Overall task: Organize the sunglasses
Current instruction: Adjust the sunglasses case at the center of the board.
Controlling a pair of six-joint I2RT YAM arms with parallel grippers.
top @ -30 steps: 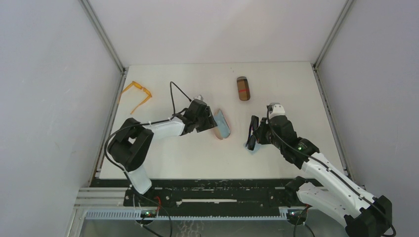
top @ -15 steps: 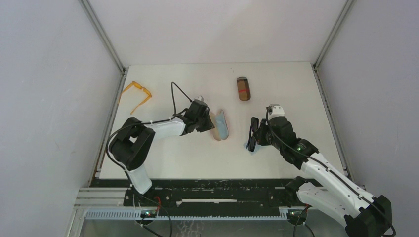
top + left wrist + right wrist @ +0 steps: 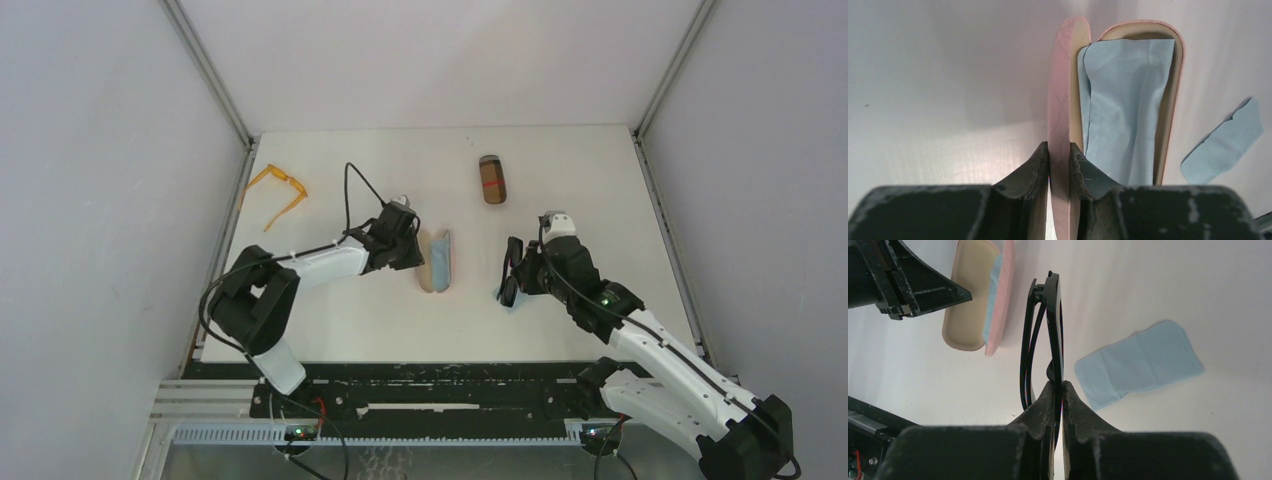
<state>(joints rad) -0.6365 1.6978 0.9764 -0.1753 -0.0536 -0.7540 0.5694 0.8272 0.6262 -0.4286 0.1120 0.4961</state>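
Note:
My right gripper (image 3: 524,268) is shut on the black sunglasses (image 3: 1052,330), folded and held edge-on above the table; they show in the top view (image 3: 511,270) too. My left gripper (image 3: 412,256) is shut on one flap (image 3: 1059,120) of the open pink case (image 3: 437,262). A light-blue cloth (image 3: 1120,110) lies inside the case. The orange sunglasses (image 3: 279,190) lie open at the far left of the table, away from both grippers.
A brown case (image 3: 491,178) lies at the back of the table. A loose light-blue cloth (image 3: 1140,362) lies flat on the table under the black sunglasses. Grey walls close in the table on the left, back and right.
My left gripper has drawn the pink case towards the left and turned it more upright in the top view. My right gripper with the black sunglasses has barely moved.

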